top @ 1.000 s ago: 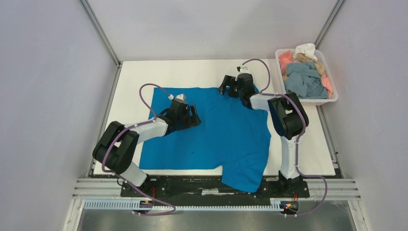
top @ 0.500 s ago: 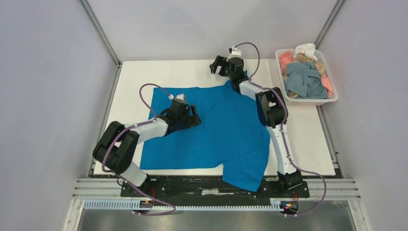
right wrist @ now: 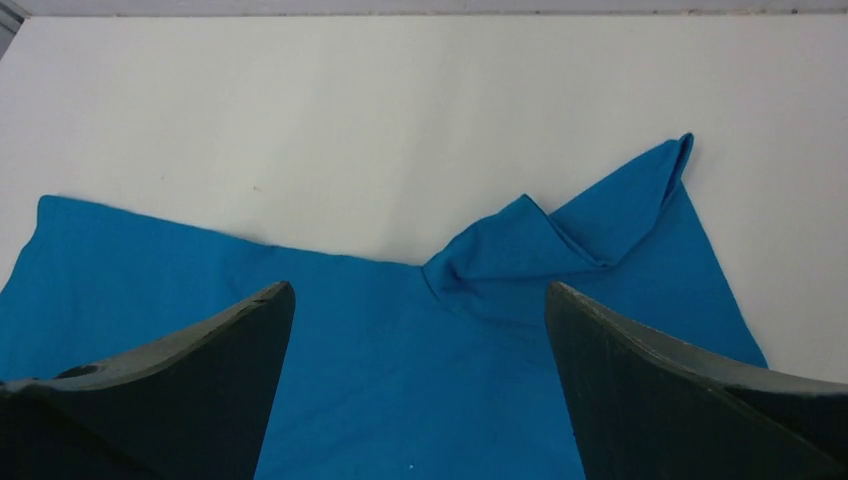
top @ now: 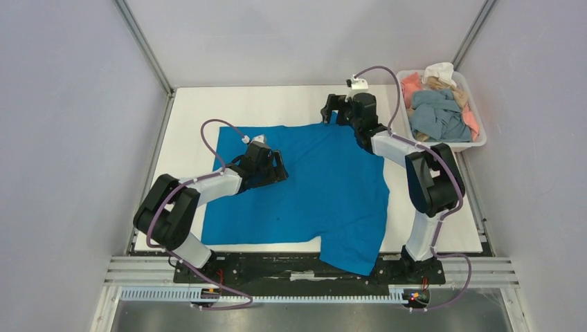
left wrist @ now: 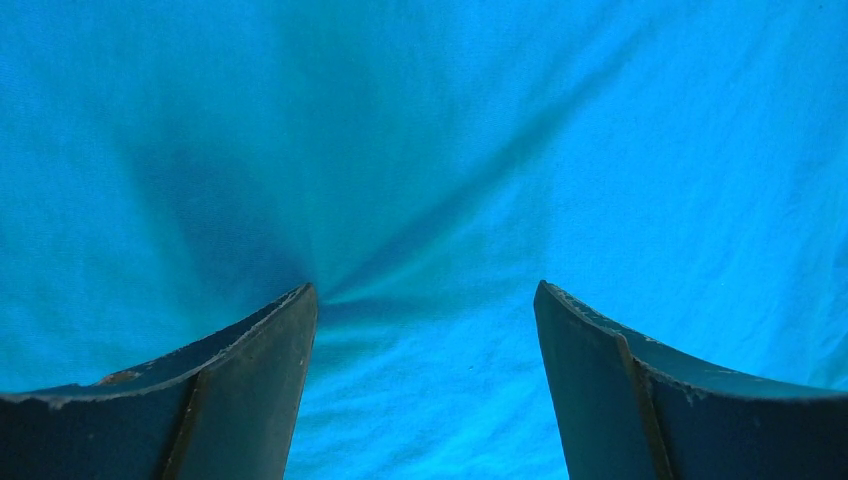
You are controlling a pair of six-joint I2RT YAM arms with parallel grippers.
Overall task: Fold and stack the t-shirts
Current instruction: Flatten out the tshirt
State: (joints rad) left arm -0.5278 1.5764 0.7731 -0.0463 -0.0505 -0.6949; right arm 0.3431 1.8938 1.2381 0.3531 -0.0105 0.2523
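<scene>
Over on the left, the left fingers [left wrist: 250, 370] are spread wide and planted on the bright blue t-shirt [top: 325, 200], round about 9 o'clock on the garment, with nothing caught between them. Creases fan out from one tip, so my read is they're pinning the cloth so it won't slide, not gripping it. The shirt itself lies opened out flat across the middle of the white worktop [top: 277, 104]. It's soft, thin knit with a matte surface and mostly smooth, and one flap at 5 o'clock droops over the near edge. Nothing's folded yet, so I'd call this the spreading stage. Up at 1 o'clock on the shirt, the right fingers [right wrist: 200, 370] gape just as wide and are empty. They hang over the far edge, where a sleeve [right wrist: 560, 245] has doubled back on itself into a pointed, rumpled wedge that looks like the next thing to tug straight. Far right, at 2 o'clock on the worktop, the white plastic tray [top: 446, 144] holds the waiting heap: grey-blue shirt [top: 436, 114] on top, salmon pink [top: 411, 84], tan [top: 443, 86] and white [top: 439, 70] crumpled beneath.
</scene>
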